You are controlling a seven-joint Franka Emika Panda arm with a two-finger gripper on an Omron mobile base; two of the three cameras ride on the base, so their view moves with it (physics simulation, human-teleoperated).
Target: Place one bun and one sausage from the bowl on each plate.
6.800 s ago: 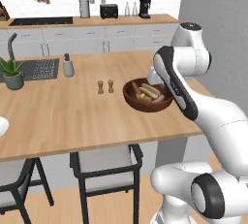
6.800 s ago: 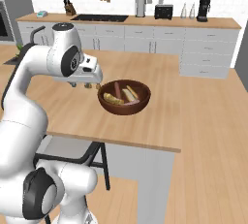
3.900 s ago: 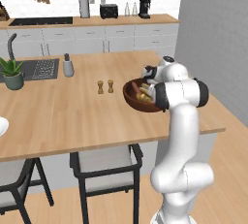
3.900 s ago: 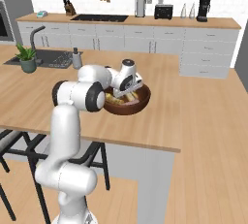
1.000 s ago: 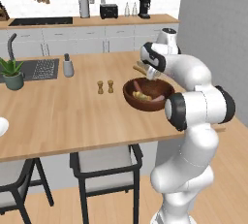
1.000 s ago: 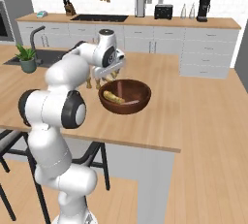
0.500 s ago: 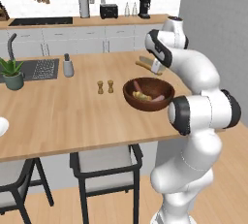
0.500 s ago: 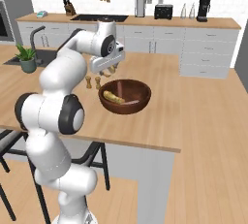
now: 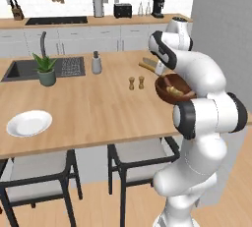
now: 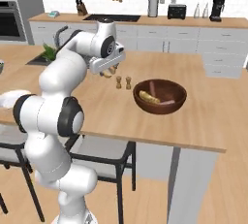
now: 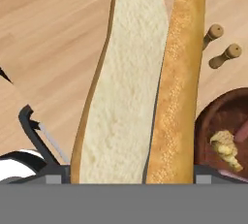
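So the fingers (image 10: pixel 107 73) are clamped around a split bun (image 11: pixel 140 87), spread pretty wide since the bun is a fat one. In the hand view it sticks straight out from between them, pale crumb on one half and golden crust on the other, both halves running away from the hand. From the base views you can see the bun (image 9: pixel 147 67) hanging in the air above the wooden bench (image 9: pixel 88 108), not touching anything.

The brown wooden bowl (image 10: pixel 160 96) sits on the bench off to one side of the fingers, near but clearly apart. There's another bun (image 10: pixel 149 97) plus two reddish sausages (image 10: pixel 153 87) lying in it. In the hand view the bowl's rim (image 11: pixel 212 116) pokes in just beside the crust half of the held bun.

Between the fingers and the bowl, a pair of little wooden salt and pepper shakers (image 10: pixel 122 82) stand upright on the bench, close under the hand, so they're the nearest clutter.

The white plate (image 9: pixel 29 123) is well away from the fingers, near the front edge of the bench at the far end. Roughly along that stretch there's a potted plant (image 9: pixel 46 69) by the sink (image 9: pixel 37 69) and a small grey dispenser (image 9: pixel 96 63). Two stools (image 9: pixel 135 160) are tucked under the front edge of the bench. I can't spot the blue-green plate for sure.
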